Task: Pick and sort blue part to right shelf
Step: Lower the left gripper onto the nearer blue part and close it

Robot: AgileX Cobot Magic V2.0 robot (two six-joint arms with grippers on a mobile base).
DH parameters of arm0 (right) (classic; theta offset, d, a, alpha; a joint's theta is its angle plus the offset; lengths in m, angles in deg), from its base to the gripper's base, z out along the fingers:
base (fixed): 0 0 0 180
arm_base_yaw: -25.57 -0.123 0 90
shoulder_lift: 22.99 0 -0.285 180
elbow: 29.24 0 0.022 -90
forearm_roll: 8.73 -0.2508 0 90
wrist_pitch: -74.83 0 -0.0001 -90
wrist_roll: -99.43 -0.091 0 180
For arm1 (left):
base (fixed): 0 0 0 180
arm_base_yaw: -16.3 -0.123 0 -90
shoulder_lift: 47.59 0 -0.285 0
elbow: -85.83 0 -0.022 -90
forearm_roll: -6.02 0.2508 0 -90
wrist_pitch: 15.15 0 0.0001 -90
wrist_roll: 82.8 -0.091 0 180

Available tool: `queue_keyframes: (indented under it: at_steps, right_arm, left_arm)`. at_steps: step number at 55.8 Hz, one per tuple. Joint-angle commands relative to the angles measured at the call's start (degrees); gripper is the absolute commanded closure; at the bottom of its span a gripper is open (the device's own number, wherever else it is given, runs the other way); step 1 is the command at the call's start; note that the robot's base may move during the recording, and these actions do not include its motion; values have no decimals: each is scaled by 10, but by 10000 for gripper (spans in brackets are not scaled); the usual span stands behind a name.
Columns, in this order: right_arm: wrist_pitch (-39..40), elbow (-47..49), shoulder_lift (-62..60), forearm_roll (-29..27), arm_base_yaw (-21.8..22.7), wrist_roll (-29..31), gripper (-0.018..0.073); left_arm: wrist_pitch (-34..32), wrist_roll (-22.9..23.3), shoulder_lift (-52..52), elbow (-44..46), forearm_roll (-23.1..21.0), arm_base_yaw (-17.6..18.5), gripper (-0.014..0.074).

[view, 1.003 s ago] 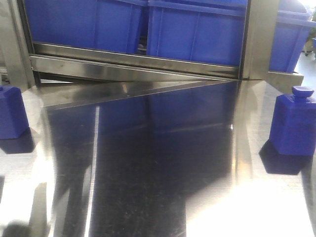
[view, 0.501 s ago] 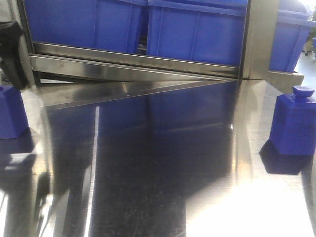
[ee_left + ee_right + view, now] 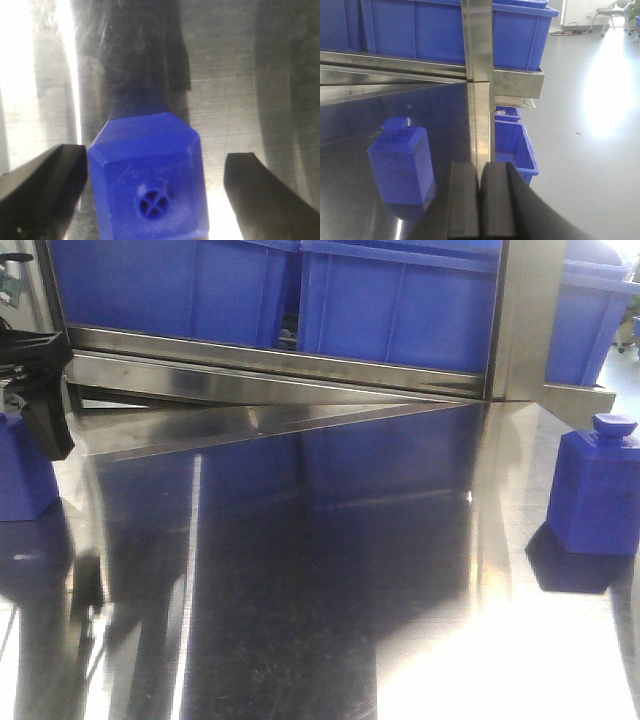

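The left tool (image 3: 156, 159) is hanging wide open over the blue part (image 3: 150, 185). The part is standing on the steel worktop (image 3: 240, 75) between the tool's two dark fingers (image 3: 45, 192). In the wrist view the finger on the left is sitting just beside the part's side, and I cannot tell whether it is touching. The other finger is standing clearly apart from the part. Nothing is being gripped, and the part's cap is facing up at the tool.

Beyond this tool the shelf (image 3: 300, 365) is running along the back of the worktop, with blue bins (image 3: 400, 300) sitting on it.

The right tool (image 3: 480, 172) is pressing its pads flat together and holding nothing. A second part (image 3: 400, 160) is standing upright on the worktop ahead of it and to its left, apart from the fingers. The shelf's upright post is rising straight ahead of this tool, and the bins are showing behind it on both sides. A lower bin (image 3: 515, 145) is sitting ahead and to the right, past the worktop's edge.
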Motion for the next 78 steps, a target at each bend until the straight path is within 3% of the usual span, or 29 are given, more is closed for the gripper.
queue_keyframes:
  at_steps: [1, 25, 36, 47, 59, 78]
  right_arm:
    - [50, 6, -10, 4, 0, 2, 512]
    - [52, 6, -10, 4, 0, 2, 512]
    - [52, 6, -10, 4, 0, 2, 512]
    - [61, 6, -10, 4, 0, 2, 512]
    - [107, 9, -10, 3, 0, -1, 512]
    - [-9, 116, 10, -7, 0, -19, 510]
  left_arm:
    - [-17, 5, 13, 19, -4, 4, 84]
    - [-14, 5, 8, 19, -2, 4, 295]
    - [1, 4, 34, 19, -2, 4, 297]
    - [-4, -1, 123, 18, -2, 4, 297]
    - [-90, -14, 250, -34, -2, 4, 297]
    - [-282, -17, 438, -221, -2, 4, 298]
